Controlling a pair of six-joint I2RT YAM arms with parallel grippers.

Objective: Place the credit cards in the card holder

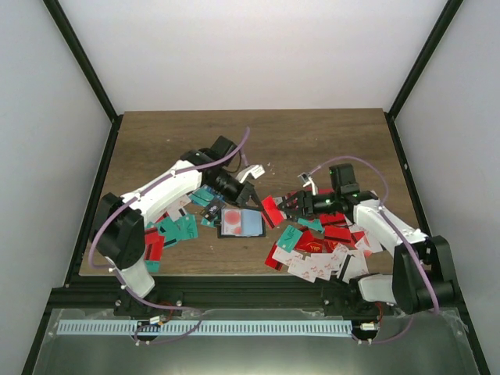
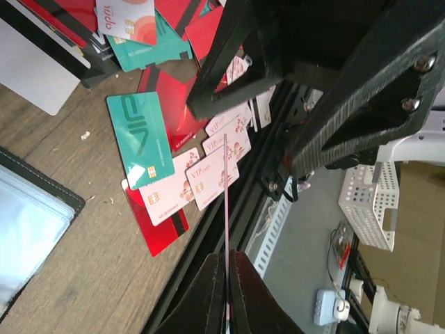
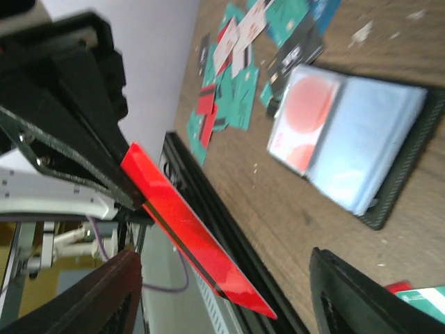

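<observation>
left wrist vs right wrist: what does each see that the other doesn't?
Left wrist only: a thin card seen edge-on, pinched in the left gripper, plus a teal VIP card and white VIP cards.
Right wrist only: a red card between the right gripper's spread fingers; a red-circled card sleeved in the card holder.
Both: the open card holder and the wood table.

The left arm [image 1: 168, 187] reaches forward and inward over the table. The left gripper [image 2: 226, 259] is pinched tight on a red credit card [image 3: 195, 236], which shows edge-on between its fingers. The right arm [image 1: 379, 223] bends inward to face it, with the right gripper [image 1: 287, 205] spread wide, one finger on either side of that card.
</observation>
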